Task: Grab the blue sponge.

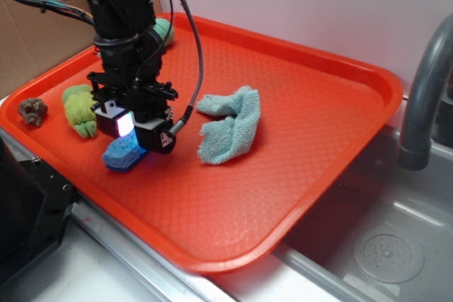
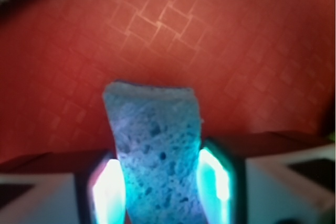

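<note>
Between lit fingers, gripper (image 2: 163,187) clenched on blue sponge (image 2: 156,156); long axis runs straight out past fingertips.

Black jointed arm (image 1: 124,15) with looping black cables, white-faced tool (image 1: 134,129) (glowing pads (image 2: 107,190)).

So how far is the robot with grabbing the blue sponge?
Done: the gripper has reached the blue sponge on the orange tray. In hand: in the wrist view both fingers press its sides, pinching it narrower. Left: lifting; the exterior view still shows the sponge low on the tray.
</note>
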Robot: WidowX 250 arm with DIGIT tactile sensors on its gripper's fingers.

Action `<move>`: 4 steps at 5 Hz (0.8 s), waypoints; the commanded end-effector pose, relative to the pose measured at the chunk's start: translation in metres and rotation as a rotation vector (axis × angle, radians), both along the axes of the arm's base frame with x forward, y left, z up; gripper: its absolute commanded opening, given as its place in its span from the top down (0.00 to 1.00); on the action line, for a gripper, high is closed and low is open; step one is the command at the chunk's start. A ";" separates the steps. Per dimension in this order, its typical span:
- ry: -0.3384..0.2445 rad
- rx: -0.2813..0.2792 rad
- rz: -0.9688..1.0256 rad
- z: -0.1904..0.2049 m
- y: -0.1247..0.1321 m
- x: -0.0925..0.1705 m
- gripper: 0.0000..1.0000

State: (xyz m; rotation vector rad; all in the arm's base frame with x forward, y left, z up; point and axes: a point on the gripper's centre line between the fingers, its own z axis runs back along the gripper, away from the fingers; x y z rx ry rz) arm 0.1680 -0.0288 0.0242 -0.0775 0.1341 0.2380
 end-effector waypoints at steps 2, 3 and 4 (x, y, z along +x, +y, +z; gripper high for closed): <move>-0.132 0.085 -0.250 0.097 -0.004 -0.009 1.00; -0.139 0.068 -0.232 0.137 0.020 -0.008 1.00; -0.127 0.051 -0.171 0.144 0.051 0.018 1.00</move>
